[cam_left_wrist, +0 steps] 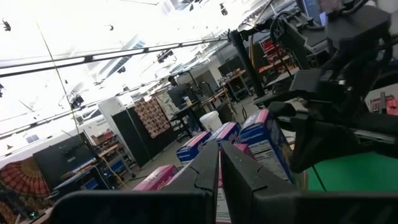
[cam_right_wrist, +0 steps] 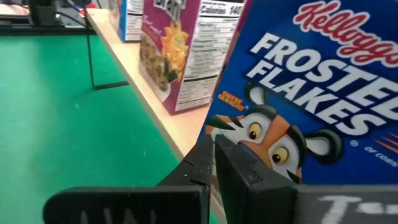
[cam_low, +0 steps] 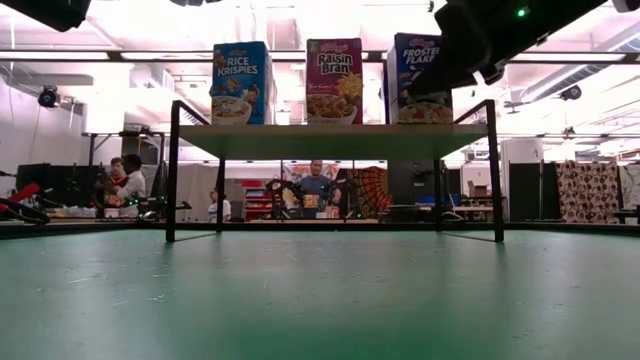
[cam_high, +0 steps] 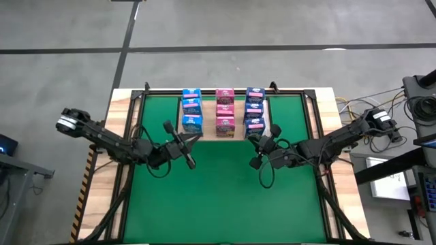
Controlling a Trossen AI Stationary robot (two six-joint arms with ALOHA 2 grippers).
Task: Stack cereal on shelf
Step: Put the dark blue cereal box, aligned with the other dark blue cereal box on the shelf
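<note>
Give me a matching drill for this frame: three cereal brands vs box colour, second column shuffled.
Column 1:
1. Rice Krispies boxes
2. Raisin Bran boxes
3. Frosted Flakes boxes

Column 2:
A. pink
B. dark blue
C. light blue

Pairs: 1-C, 2-A, 3-B. All three rows stand on the shelf.

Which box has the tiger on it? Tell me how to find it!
Find the wooden shelf standing on the green mat. Three rows of cereal boxes stand on top. The tiger box is dark blue and says Frosted Flakes, beside the pink Raisin Bran.
</note>
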